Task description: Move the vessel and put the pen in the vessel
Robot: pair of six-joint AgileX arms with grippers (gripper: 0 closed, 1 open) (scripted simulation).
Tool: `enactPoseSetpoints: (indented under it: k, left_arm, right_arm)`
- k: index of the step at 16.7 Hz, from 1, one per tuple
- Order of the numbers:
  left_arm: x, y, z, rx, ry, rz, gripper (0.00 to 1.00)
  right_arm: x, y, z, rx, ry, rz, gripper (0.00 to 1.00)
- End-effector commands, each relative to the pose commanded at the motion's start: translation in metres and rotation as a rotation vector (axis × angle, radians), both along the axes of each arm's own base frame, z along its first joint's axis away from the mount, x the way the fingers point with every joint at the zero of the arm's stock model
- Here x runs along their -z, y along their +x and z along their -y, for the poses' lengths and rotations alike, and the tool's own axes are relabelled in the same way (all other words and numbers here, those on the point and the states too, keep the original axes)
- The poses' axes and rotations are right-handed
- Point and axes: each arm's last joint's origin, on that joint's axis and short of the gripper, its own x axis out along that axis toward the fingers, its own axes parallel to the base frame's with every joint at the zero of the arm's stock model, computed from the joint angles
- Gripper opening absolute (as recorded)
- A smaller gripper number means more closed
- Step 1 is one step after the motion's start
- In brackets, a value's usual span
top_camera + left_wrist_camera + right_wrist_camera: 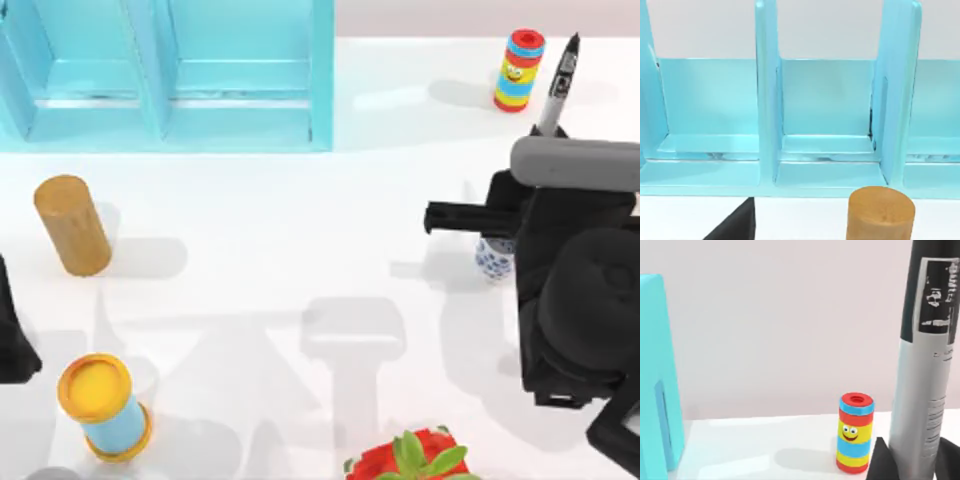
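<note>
The vessel (493,258), a small white cup with a blue pattern, stands on the table at the right, partly hidden under my right arm (575,290). My right gripper (912,467) is shut on the pen (922,365), a grey-and-black marker with a white label, and holds it nearly upright. From above, the pen (558,85) sticks out past the arm toward the table's back right, beyond the vessel and apart from it. My left arm (12,335) stays parked at the left edge.
A teal shelf rack (170,80) fills the back left. A striped smiley can (519,70) stands at the back right beside the pen. At the left are a tan wooden cylinder (72,225) and a yellow-lidded blue can (103,405). A red-potted plant (410,460) sits at the front edge.
</note>
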Motion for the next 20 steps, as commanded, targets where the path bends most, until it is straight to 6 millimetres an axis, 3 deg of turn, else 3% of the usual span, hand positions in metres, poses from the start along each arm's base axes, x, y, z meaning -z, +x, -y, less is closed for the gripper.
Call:
enactPoseSetpoints:
  k: [8, 16, 20]
  left_arm:
    - [0.0, 0.0, 0.0, 0.0, 0.0, 0.0, 1.0]
    - [0.0, 0.0, 0.0, 0.0, 0.0, 0.0, 1.0]
    - [0.0, 0.0, 0.0, 0.0, 0.0, 0.0, 1.0]
  right_arm:
    - [-0.001, -0.002, 0.005, 0.019, 0.009, 0.02, 0.0]
    - [0.014, 0.036, 0.01, 0.015, 0.008, 0.021, 0.0]
    - [0.014, 0.037, 0.01, 0.015, 0.009, 0.022, 0.0]
